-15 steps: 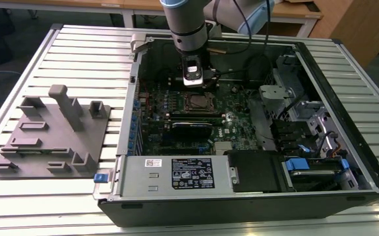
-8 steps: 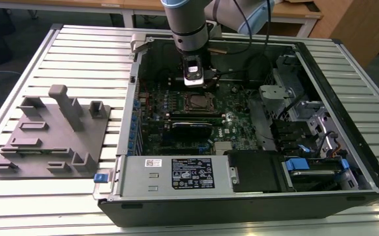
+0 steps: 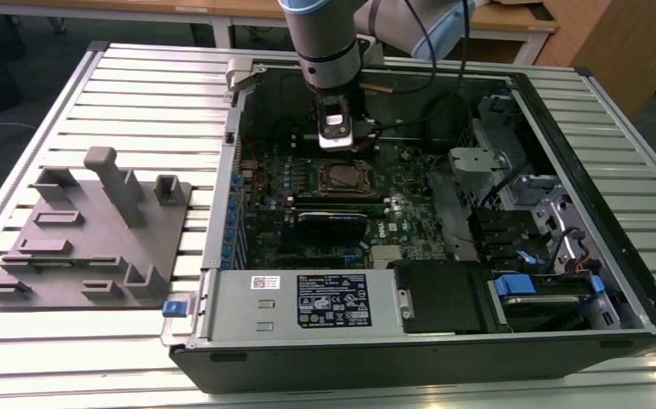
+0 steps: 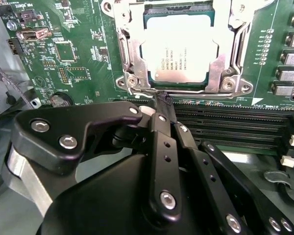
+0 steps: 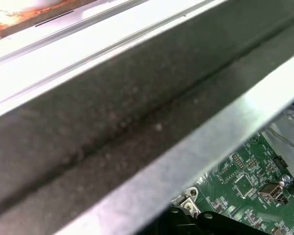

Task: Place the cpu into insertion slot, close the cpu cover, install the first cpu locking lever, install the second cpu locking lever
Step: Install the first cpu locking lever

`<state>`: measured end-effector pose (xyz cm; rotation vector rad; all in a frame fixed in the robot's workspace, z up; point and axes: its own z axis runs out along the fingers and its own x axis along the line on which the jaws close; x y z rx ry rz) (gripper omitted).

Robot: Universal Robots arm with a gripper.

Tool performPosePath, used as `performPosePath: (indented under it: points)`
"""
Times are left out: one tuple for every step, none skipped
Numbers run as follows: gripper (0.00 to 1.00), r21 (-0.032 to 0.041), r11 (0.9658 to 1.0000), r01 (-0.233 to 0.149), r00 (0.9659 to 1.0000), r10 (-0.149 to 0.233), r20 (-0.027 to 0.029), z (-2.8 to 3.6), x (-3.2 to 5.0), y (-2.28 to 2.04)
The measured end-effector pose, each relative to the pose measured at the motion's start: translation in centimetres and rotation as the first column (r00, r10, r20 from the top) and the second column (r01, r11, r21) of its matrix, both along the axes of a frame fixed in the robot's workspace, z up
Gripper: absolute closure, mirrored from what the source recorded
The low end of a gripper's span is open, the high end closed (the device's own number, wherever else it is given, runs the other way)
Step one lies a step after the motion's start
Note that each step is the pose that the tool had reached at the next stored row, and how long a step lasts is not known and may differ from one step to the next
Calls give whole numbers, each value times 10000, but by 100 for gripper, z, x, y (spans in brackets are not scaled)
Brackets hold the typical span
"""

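In the second wrist view the cpu [image 4: 179, 49] lies flat in the insertion slot [image 3: 348, 177], its pale silvery top showing through the window of the cpu cover [image 4: 220, 73]. The cover's silver frame is down around the chip. My gripper [image 4: 163, 98] is shut with nothing between its black fingers [image 4: 161, 132]. Its tip sits at the edge of the cover frame, on the side towards the long black memory slots. In the exterior view the gripper [image 3: 340, 146] hangs inside the open computer case, just behind the socket.
Long black memory slots [image 4: 235, 127] run beside the socket. A large grey box with a label [image 3: 305, 300] fills the case's front. Drive bays with blue tabs [image 3: 532, 285] are at the exterior view's right, a grey fixture [image 3: 89, 230] at its left. A case wall [image 5: 112, 112] is close to the wrist.
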<state>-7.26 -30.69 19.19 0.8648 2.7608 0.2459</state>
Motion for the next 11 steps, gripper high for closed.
performPosePath:
  points:
    - [90, 0, 10000, -1, 10000, 1, 0, 6, 2, 0]
    - [90, 0, 10000, -1, 10000, 1, 1, 12, 3, 0]
    - [90, 1, 10000, 0, 10000, 0, 2, 14, 5, 1]
    - [90, 2, 10000, 0, 10000, 0, 3, 14, 6, 0]
    - [90, 2, 10000, -1, 10000, 1, 4, 14, 8, -2]
    - [90, 0, 10000, -1, 10000, 1, 6, 15, 9, -5]
    - [90, 0, 10000, 0, 10000, 0, 9, 14, 13, -8]
    - [90, 1, 10000, 0, 10000, 0, 12, 14, 24, -12]
    - [90, -1, 10000, 0, 10000, 0, 12, 15, 32, -15]
    - [90, 0, 10000, 0, 10000, 0, 12, 14, 42, -17]
    - [90, 0, 10000, 0, 10000, 0, 13, 14, 53, -18]
